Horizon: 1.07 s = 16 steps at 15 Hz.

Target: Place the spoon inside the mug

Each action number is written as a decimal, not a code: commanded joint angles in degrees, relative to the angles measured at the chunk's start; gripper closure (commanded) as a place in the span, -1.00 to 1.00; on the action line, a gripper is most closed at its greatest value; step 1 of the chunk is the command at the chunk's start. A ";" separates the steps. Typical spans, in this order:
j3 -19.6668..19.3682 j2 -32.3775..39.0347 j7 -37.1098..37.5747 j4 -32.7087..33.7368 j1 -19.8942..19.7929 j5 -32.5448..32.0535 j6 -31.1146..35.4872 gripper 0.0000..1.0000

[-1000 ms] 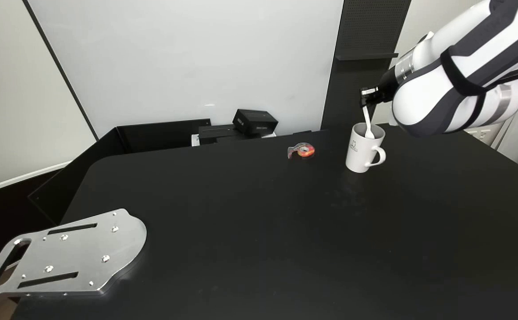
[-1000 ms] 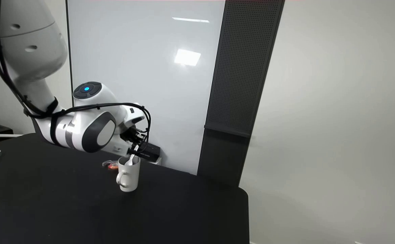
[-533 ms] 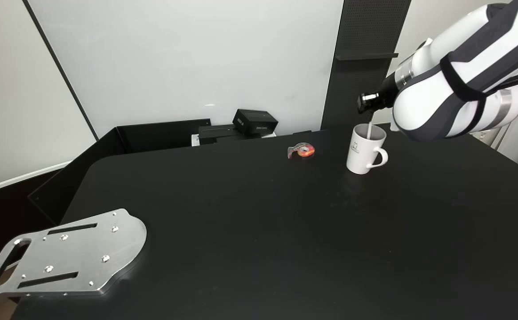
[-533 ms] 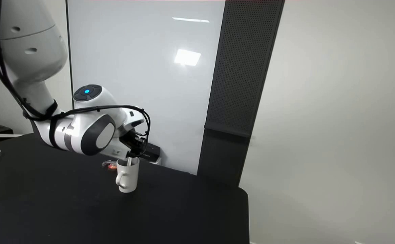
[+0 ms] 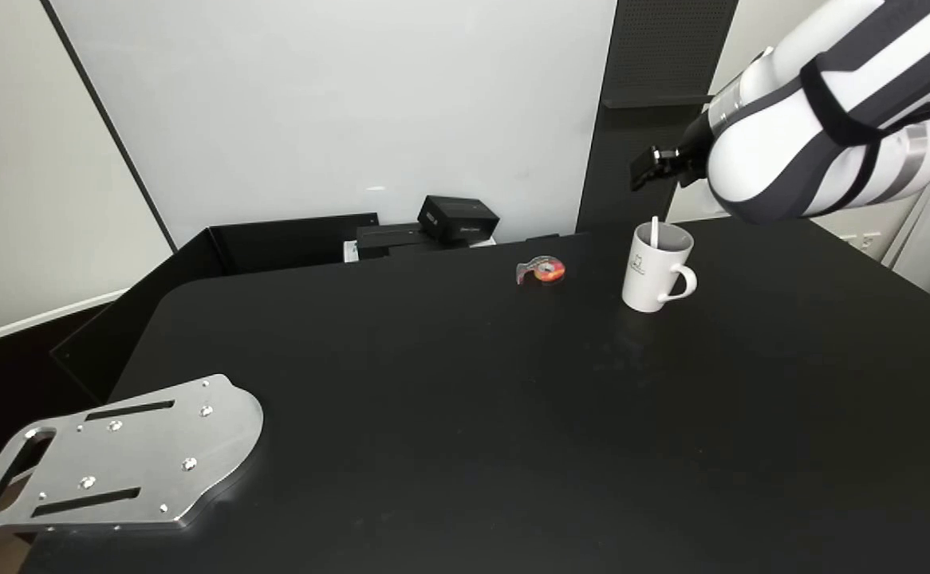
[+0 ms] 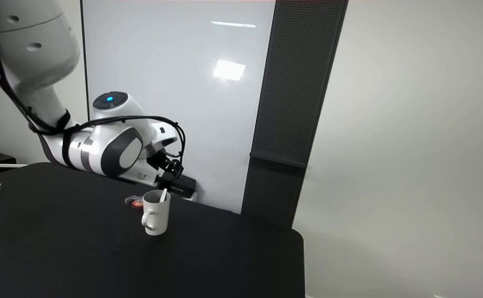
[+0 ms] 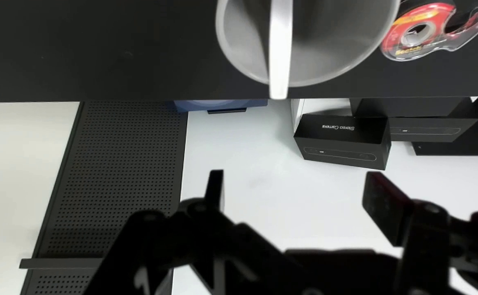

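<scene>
The white mug (image 5: 642, 279) stands upright on the black table in both exterior views, its handle to one side. Inside it leans the white spoon (image 5: 655, 232), handle end sticking up past the rim; the spoon's lower end is hidden by the mug wall. From the wrist, the spoon (image 7: 280, 53) crosses the rim of the mug (image 7: 329, 61) at the top of the picture. My gripper (image 7: 295, 186) is open, with wide-apart fingers (image 7: 386, 209) and nothing between them. In an exterior view the gripper (image 5: 642, 170) hangs above the mug, apart from both spoon and mug.
A red tape dispenser (image 5: 546, 269) lies on the table near the mug. Black boxes (image 5: 459, 219) sit beyond the table's back edge, before a white wall panel. A metal plate (image 5: 146, 446) rests at the table's near corner in an exterior view.
My gripper has opened and let go of the spoon, which dropped lower and now leans against the mug's rim. The arm dipped, then rose away. The mug shifted slightly.
</scene>
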 commanded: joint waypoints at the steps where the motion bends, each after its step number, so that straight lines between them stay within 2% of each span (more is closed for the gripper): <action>1: 2.32 -6.38 -0.86 -0.49 -2.04 -2.97 -14.61 -1.00; 3: 3.51 -8.86 -1.11 -0.73 -3.03 -4.60 -23.94 -1.00; 5: 1.94 -10.39 0.06 1.22 -2.00 -6.89 -33.86 -1.00; 6: 2.38 -11.00 -0.04 2.38 -2.42 -7.74 -37.97 -1.00; 10: 4.32 -12.50 -1.77 5.72 -3.99 -9.39 -51.02 -1.00; 11: 4.22 -11.92 -0.41 4.04 -3.87 -9.43 -46.05 -1.00; 13: 4.79 -12.20 -0.93 5.09 -4.24 -9.68 -49.30 -1.00; 16: 4.92 -12.19 -1.29 5.22 -4.39 -9.74 -49.67 -1.00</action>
